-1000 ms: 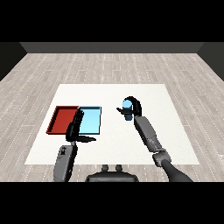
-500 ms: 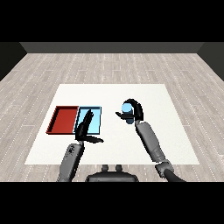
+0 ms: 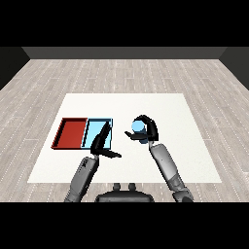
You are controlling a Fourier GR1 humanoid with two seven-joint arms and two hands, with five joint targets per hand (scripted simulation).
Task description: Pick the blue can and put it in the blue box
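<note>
**A:** From my seat, nearest me is the left hand, fingers straight and relaxed, hanging over the near edge of the blue tray. That is my first worry: it sits right where the can has to go, so the two hands may collide if I bring the load across.

**B:** And the right hand?

**A:** Its fingers are curled round the blue can, thumb on the near side. The can is to the right of the blue tray, apart from it, and I judge it lifted off the white surface, though I cannot tell by how much.

**B:** Anything else that could go wrong?

**A:** The red tray touches the blue one on its far side, so overshooting leftward lands it in the wrong one.

**B:** How does the can look?

**A:** Small, light blue, pale rounded top showing, roughly upright; most of its body is hidden by the fingers.
</note>
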